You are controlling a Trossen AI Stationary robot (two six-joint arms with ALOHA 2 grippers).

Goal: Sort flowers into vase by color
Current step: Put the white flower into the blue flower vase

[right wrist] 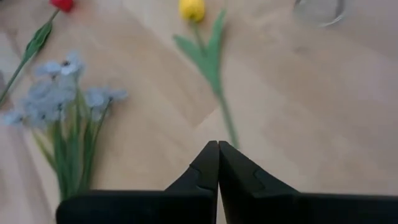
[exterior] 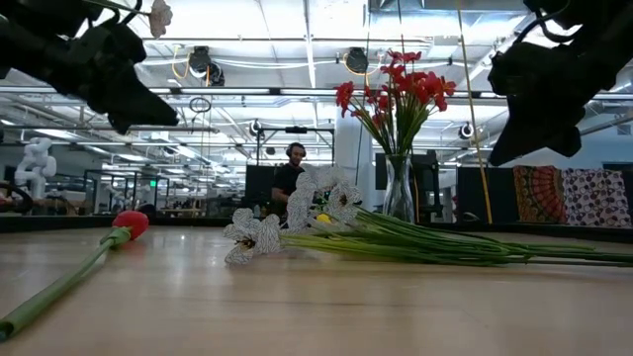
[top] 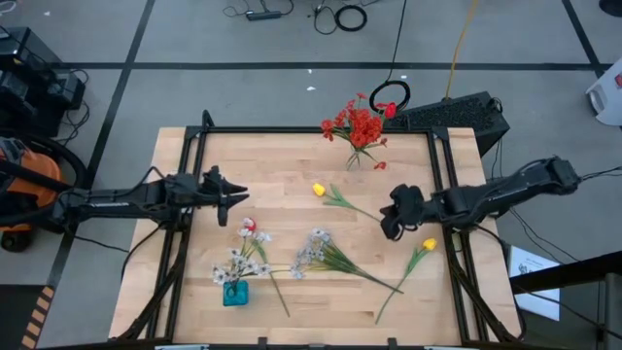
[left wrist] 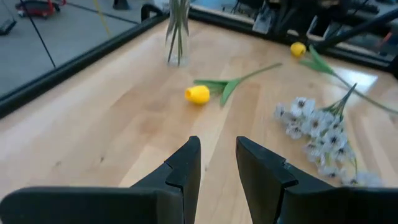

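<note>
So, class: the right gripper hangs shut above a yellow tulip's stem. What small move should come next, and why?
Probably open the right gripper first. Its fingers are pressed together with nothing between them, above the yellow tulip whose stem lies flat on the table; shut fingers cannot straddle the stem.

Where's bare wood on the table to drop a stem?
Free: the far-left corner of the wooden table, left of the clear glass vase of red flowers, and the near-right corner past the yellow tulip. Crowded: the near middle, around the loose white blossom sprays and the teal vase.
</note>
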